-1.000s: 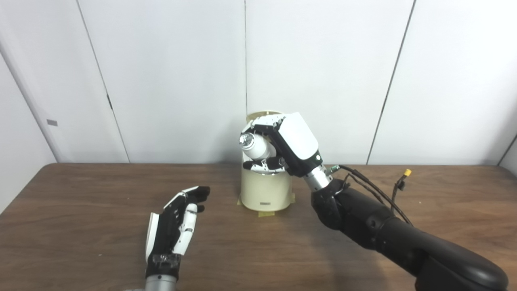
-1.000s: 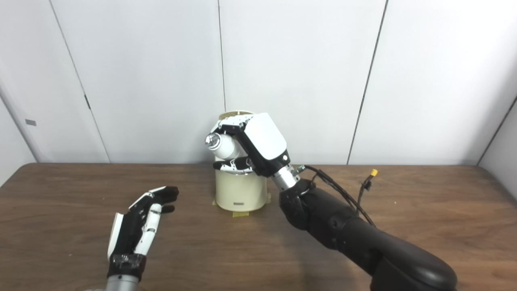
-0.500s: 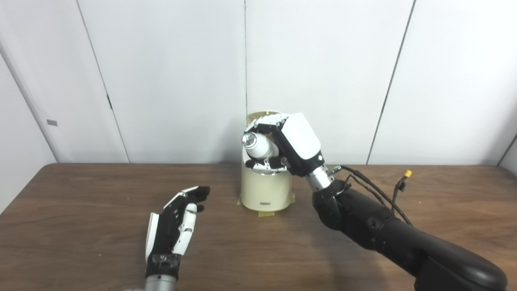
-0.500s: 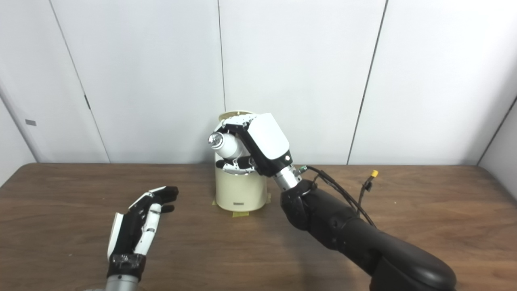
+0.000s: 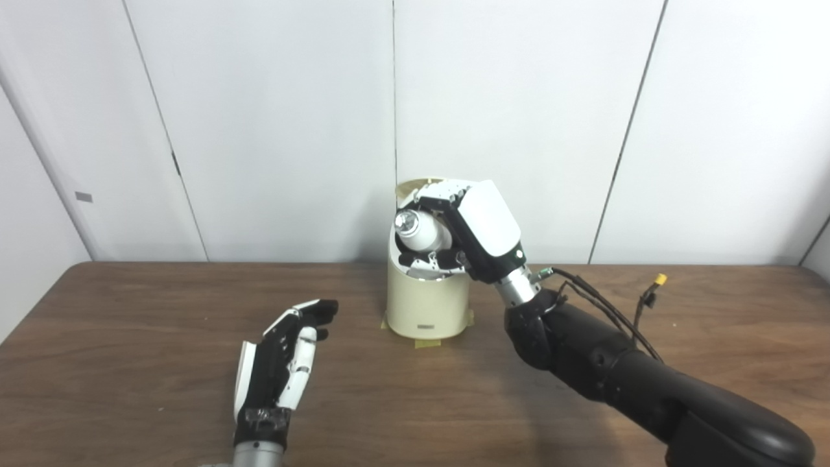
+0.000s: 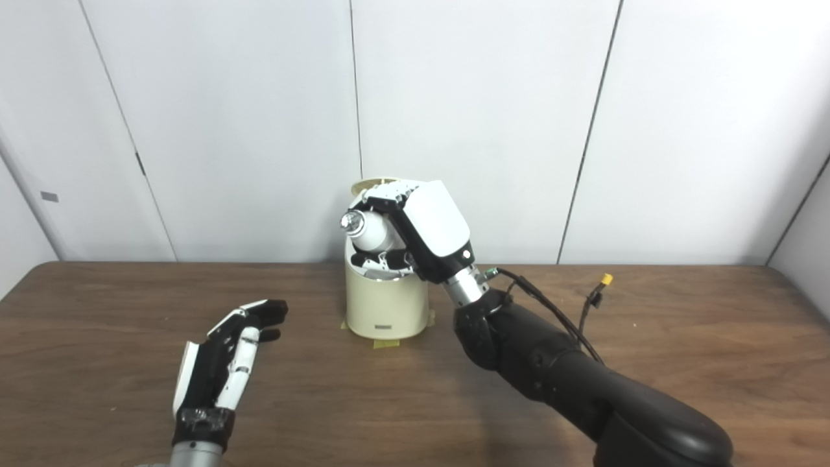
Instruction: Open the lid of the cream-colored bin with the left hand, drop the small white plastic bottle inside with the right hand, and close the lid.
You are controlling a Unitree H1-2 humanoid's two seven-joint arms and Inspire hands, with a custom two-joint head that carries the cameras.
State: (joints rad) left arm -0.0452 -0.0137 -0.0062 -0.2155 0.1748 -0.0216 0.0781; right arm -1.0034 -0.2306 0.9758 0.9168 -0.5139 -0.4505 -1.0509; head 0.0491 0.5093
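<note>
While the table (image 5: 130, 363) is bearing the cream-colored bin (image 5: 425, 308) with its lid (image 5: 415, 187) already raised, we are holding our right hand (image 5: 470, 227) over its mouth, fingers gripping the small white plastic bottle (image 5: 421, 232); our left hand (image 5: 279, 366) is resting aside, fingers loosely spread, so dropping and closing are remaining.

Two side-by-side head views, angled down over the same table (image 5: 130, 363)
</note>
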